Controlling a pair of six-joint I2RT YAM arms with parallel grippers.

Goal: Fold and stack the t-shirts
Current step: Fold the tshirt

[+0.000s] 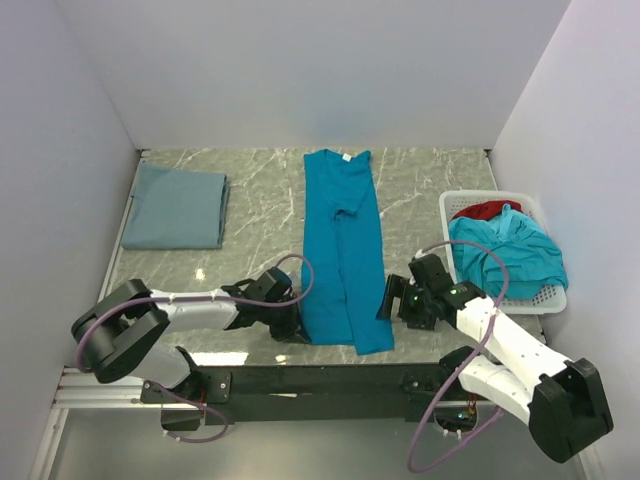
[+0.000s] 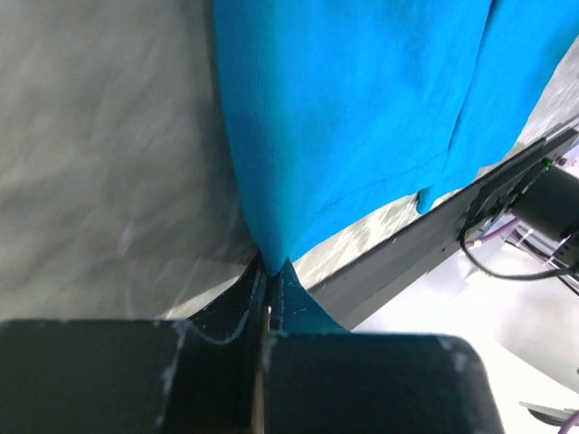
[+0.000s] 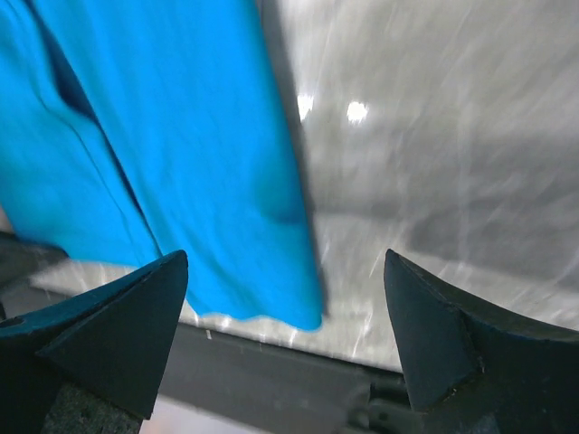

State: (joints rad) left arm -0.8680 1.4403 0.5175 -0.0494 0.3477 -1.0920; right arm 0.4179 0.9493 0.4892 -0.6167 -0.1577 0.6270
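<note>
While white walls (image 1: 300,70) box the marbled table (image 1: 255,195), left end effector (image 1: 290,320) clamps teal t-shirt (image 1: 345,250); right end effector (image 1: 395,298) gapes.

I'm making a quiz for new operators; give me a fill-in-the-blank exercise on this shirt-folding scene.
The left gripper is ___ on the near left corner of the long teal t-shirt.
The right gripper, beside that t-shirt, stands ___.
The folded grey-blue t-shirt lies at the table's far ___ corner.
In the white basket, a crumpled teal t-shirt lies over a ___ one.
Missing words: shut; open; left; red.
</note>
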